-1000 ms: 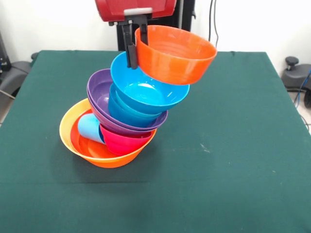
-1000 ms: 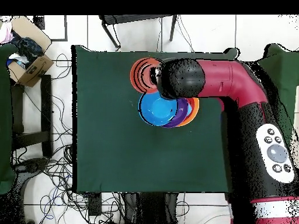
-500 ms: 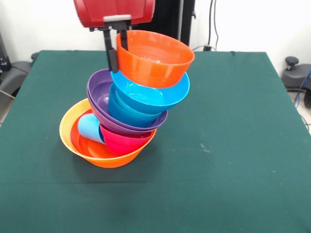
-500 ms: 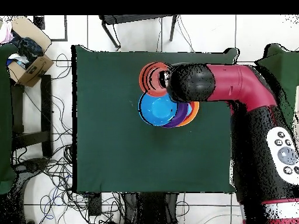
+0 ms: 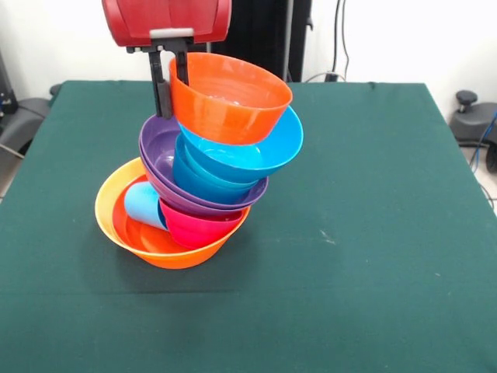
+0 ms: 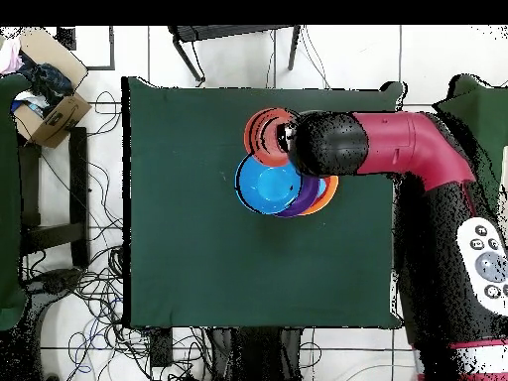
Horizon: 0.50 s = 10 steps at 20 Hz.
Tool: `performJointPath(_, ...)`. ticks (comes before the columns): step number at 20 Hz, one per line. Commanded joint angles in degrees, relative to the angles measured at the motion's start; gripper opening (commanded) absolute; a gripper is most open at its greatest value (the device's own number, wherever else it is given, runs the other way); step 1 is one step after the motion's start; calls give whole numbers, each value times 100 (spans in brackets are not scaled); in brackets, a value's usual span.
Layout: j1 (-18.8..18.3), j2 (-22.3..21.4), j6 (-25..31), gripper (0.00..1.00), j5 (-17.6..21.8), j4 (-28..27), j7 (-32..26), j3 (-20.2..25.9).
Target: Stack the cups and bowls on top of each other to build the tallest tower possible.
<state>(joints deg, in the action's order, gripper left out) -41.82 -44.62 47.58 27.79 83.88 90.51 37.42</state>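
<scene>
Red-orange bowl (image 5: pixel 229 97) is gripped at its rim by the claw (image 5: pixel 169 78), tilted, over the top blue bowl (image 5: pixel 256 151) of the tower (image 5: pixel 198 186). Tower leans on the green bench (image 5: pixel 373 233); big orange bowl (image 5: pixel 116 225) at its base holds the light blue cup (image 5: pixel 144 206) and magenta bowl (image 5: pixel 198 228).

text: none legible | labels: none | arm buttons (image 6: pixel 485 268): possibly marked, unreadable

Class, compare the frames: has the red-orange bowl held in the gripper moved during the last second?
Yes. In the front view the red-orange bowl has shifted left and slightly down, and now sits over the blue bowl that tops the unmoved tower.
</scene>
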Motion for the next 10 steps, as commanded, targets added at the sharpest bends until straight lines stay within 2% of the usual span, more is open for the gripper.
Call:
performJointPath(1,126,389,350,0,497,464,-1565,223)
performJointPath(10,161,466,331,0,647,540,-1420,132)
